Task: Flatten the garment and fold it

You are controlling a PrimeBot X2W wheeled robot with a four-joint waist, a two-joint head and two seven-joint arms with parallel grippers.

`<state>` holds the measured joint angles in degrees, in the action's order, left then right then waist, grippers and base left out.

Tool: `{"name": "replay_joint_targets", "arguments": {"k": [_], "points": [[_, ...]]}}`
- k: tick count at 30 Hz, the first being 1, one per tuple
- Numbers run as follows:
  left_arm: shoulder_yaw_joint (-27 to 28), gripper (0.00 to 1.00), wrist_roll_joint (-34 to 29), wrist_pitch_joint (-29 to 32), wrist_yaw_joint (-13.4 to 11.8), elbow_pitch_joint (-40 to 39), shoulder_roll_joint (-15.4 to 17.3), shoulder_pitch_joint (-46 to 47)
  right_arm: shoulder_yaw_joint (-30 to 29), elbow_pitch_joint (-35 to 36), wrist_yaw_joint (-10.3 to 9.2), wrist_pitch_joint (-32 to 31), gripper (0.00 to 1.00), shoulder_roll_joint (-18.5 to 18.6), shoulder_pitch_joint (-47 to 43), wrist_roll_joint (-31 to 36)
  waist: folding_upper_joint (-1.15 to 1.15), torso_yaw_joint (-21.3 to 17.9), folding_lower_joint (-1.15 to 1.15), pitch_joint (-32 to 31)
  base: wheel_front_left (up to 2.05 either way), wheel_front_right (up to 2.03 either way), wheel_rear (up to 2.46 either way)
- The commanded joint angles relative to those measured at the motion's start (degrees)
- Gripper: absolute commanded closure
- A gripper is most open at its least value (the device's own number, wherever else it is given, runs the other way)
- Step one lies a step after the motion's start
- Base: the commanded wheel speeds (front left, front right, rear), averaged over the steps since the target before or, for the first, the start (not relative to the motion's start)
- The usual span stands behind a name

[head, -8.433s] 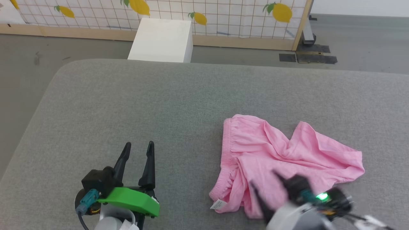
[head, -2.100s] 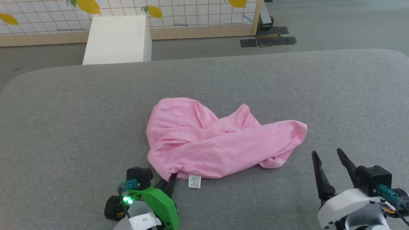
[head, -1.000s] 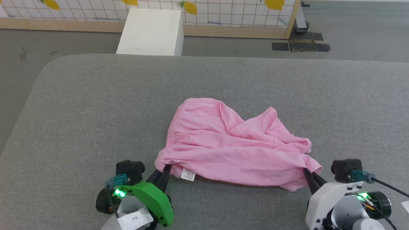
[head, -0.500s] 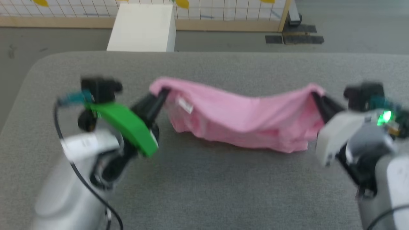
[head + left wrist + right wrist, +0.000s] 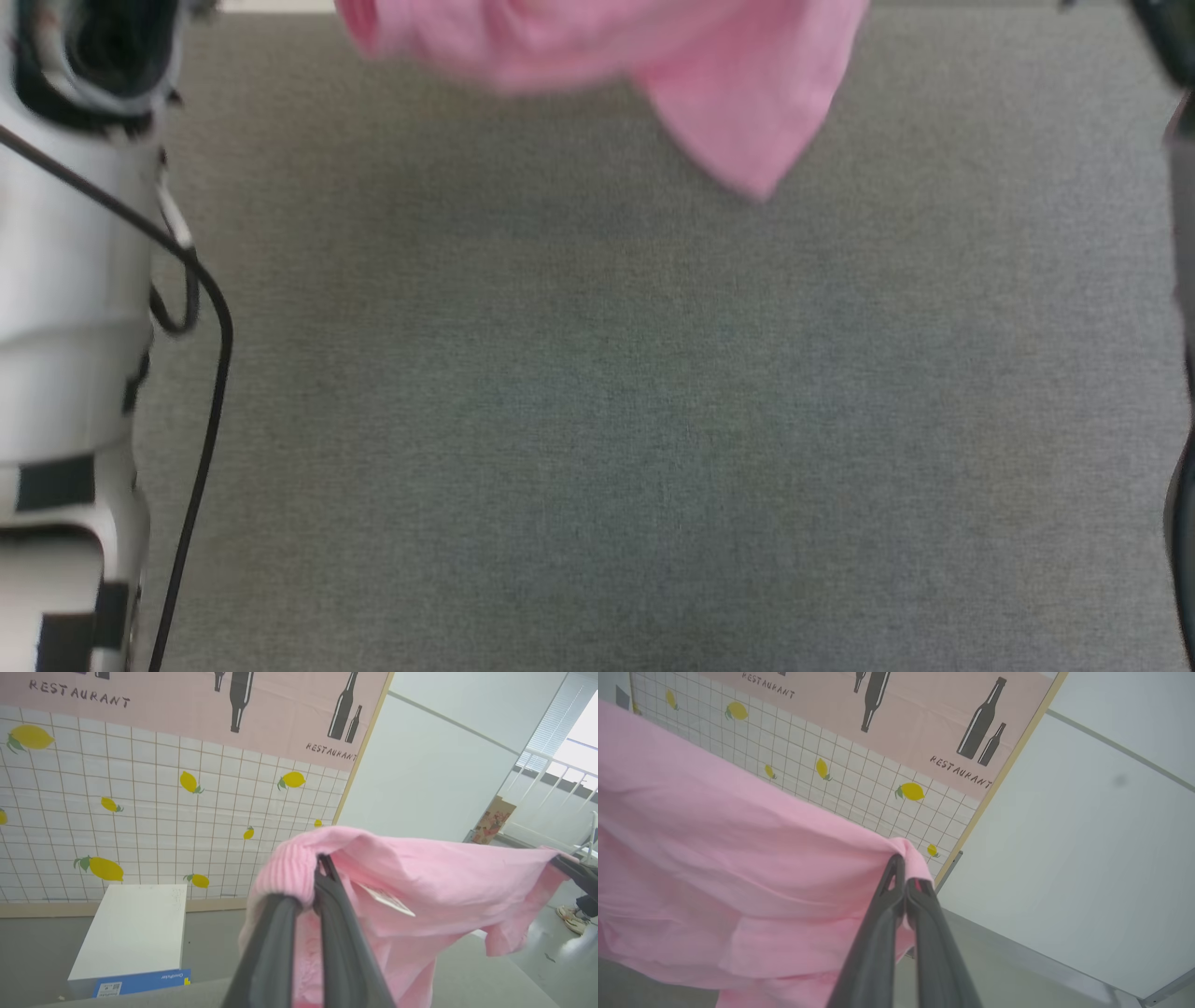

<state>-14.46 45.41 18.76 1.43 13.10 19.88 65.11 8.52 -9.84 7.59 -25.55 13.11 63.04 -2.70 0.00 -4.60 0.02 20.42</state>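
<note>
The garment (image 5: 653, 65), pink shorts, hangs in the air above the grey cushion (image 5: 597, 420), its lower part dangling at the top of the head view. In the left wrist view my left gripper (image 5: 320, 872) is shut on the gathered waistband end of the garment (image 5: 420, 877), a white label (image 5: 385, 900) just beside the fingers. In the right wrist view my right gripper (image 5: 903, 870) is shut on the opposite corner of the garment (image 5: 714, 849). The cloth stretches between the two grippers. My pale left forearm (image 5: 65, 280) stands at the head view's left edge.
A white box (image 5: 133, 933) with a blue edge stands on the floor beyond the cushion, in front of a lemon-patterned grid panel (image 5: 140, 812). A black cable (image 5: 201, 373) hangs along my left arm. A person's shoe (image 5: 572, 914) is on the floor at far right.
Both grippers have lifted the garment off the cushion and raised it high, stretched between them. The head view has shifted downward, so the arms and cloth now sit at its top edge.
</note>
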Motion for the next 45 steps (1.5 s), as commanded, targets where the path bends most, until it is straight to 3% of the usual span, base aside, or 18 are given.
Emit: {"name": "replay_joint_targets", "arguments": {"k": [1, 7, 12, 18, 24, 35, 41, 45], "points": [[0.8, 1.00, -0.5, -1.9, -0.4, 1.0, -0.8, 2.5, -0.4, -1.2, -0.10, 2.1, 1.00, -0.3, 2.4, 1.2, 0.00, -1.5, -0.02, 5.0, 0.00, 0.00, 0.00], [2.6, 1.00, -0.5, -8.0, 0.8, 5.7, -2.5, 6.4, -2.4, -6.3, -0.10, 10.5, 1.00, -1.8, 7.5, 3.8, 0.00, -1.2, -0.02, 6.3, 0.00, 0.00, 0.00], [0.4, 1.00, -0.7, -8.5, 3.2, 8.2, -1.3, 0.5, -1.3, -9.9, -0.10, 12.4, 1.00, -1.8, 2.5, 2.0, 0.00, -0.7, -0.02, 4.9, 0.00, 0.00, 0.00], [-3.8, 1.00, 0.9, -7.0, 5.1, 6.5, 0.7, -15.0, 1.9, -9.6, -0.10, 8.2, 1.00, -0.5, -12.8, -5.2, 0.00, -0.3, -0.02, 0.0, 0.00, 0.00, 0.00], [-7.3, 1.00, 5.8, -3.6, 5.6, -0.5, 2.9, -35.2, 0.1, -1.6, -0.10, 0.2, 1.00, 0.8, -33.6, -12.2, 0.00, 0.0, -0.02, -5.4, 0.00, 0.00, 0.00], [-8.2, 1.00, 8.0, -1.9, -3.2, -13.8, 7.4, -63.8, -9.3, 16.3, -0.10, -14.8, 1.00, -3.4, -66.1, -12.8, 0.00, -0.5, -0.02, -12.7, 0.00, 0.00, 0.00], [-9.6, 1.00, 8.9, 1.1, -7.0, -19.9, 9.5, -73.1, -12.7, 22.6, -0.10, -22.0, 1.00, -7.1, -78.1, -11.6, 0.00, 0.1, -0.02, -14.3, 0.00, 0.00, 0.00], [-9.9, 1.00, 9.8, 1.5, -8.2, -24.4, 9.6, -76.6, -13.3, 27.1, -0.10, -25.4, 1.00, -8.4, -82.3, -11.7, 0.00, 0.5, -0.02, -14.7, 0.00, 0.00, 0.00]]}}
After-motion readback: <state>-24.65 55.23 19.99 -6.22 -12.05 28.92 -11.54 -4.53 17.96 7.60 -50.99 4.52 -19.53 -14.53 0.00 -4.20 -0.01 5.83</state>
